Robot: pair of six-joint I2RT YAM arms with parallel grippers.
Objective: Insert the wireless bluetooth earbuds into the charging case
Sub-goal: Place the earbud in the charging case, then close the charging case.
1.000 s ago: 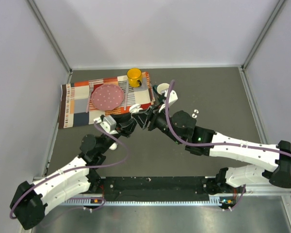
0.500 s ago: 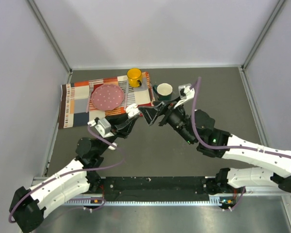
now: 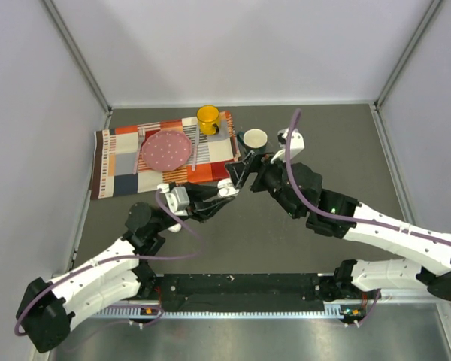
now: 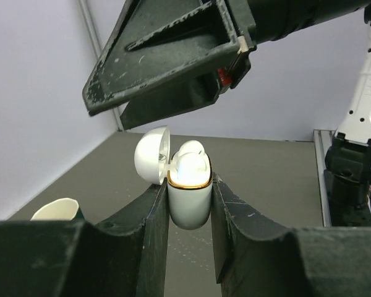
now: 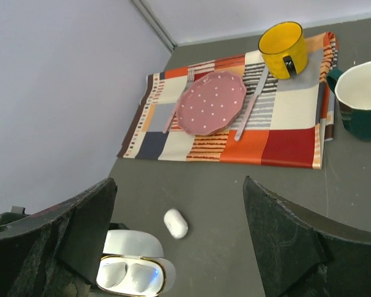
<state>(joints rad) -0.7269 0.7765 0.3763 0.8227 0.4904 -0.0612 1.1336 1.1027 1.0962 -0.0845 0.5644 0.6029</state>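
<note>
The charging case (image 4: 189, 201) is white with a gold rim, and its lid (image 4: 151, 154) is flipped open. My left gripper (image 4: 189, 185) is shut on its body and holds it upright above the table. White earbuds (image 4: 190, 159) bulge from its top; from above, two of them fill the case (image 5: 131, 275). A small white oval object (image 5: 176, 223), slightly blurred, shows against the dark table beyond the case. My right gripper (image 5: 179, 179) hangs open just above the case with nothing between its fingers. From overhead the two grippers (image 3: 240, 171) meet over the table's middle.
A checked placemat (image 3: 120, 162) lies at the back left with a pink dotted plate (image 3: 165, 150), cutlery and a yellow mug (image 3: 208, 119) on it. A dark green mug with a white inside (image 3: 254, 139) stands beside the mat, close behind my right gripper.
My right gripper's jaws have spread wide. My left gripper has carried the case a little right and nearer.
</note>
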